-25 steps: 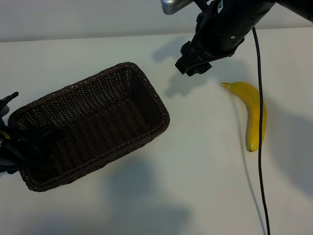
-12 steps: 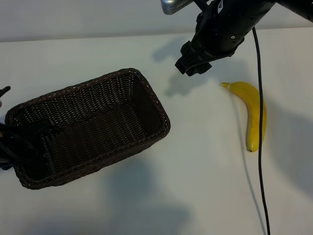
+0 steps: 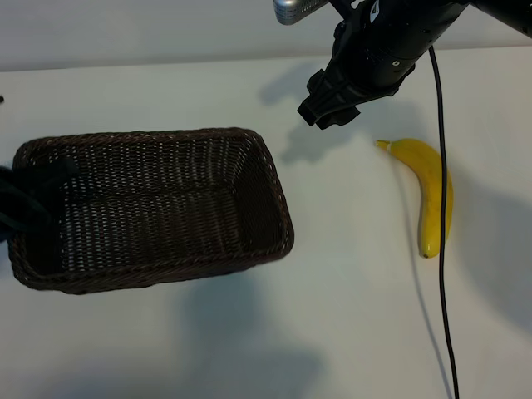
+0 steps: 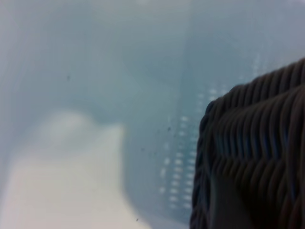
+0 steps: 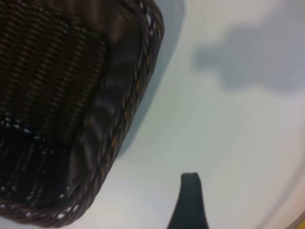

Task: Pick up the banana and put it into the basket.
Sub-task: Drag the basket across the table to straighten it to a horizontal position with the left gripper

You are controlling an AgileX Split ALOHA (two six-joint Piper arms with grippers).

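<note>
Banana (image 3: 432,195) lies flat on the white table (image 3: 349,316), right of centre in the exterior view, untouched. Smooth, glossy, bright yellow skin, one gentle curve, short pale stem tip pointing up-left toward the right arm, blunt end nearer the camera. A thin black cable (image 3: 441,249) hangs in front of it and crosses its body lengthwise.

Basket (image 3: 150,208) sits well apart from the banana, on the left half of the table. Rectangular with rounded corners, dark-brown wicker, tight horizontal weave on the walls and floor, thicker braided rim. Inside looks bare (only weave visible). Its left end is gripped by the left gripper (image 3: 21,208), a dark shape at the frame edge clamping the short wall at the rim, so the jaws are pinching the wicker. The shadow under the basket falls offset below it, so it seems raised off the table, though I cannot tell how much. Left wrist view shows only a blurred corner of the same ribbed weave up close.

Right gripper (image 3: 328,112) hangs above the table behind the gap between basket and banana, black matte plastic housing, pointing steeply down, fingers spread wide with nothing between them. In the right wrist view one dark rounded fingertip (image 5: 190,200) shows over plain table, with the basket's corner (image 5: 114,119) beside it, not touching.
</note>
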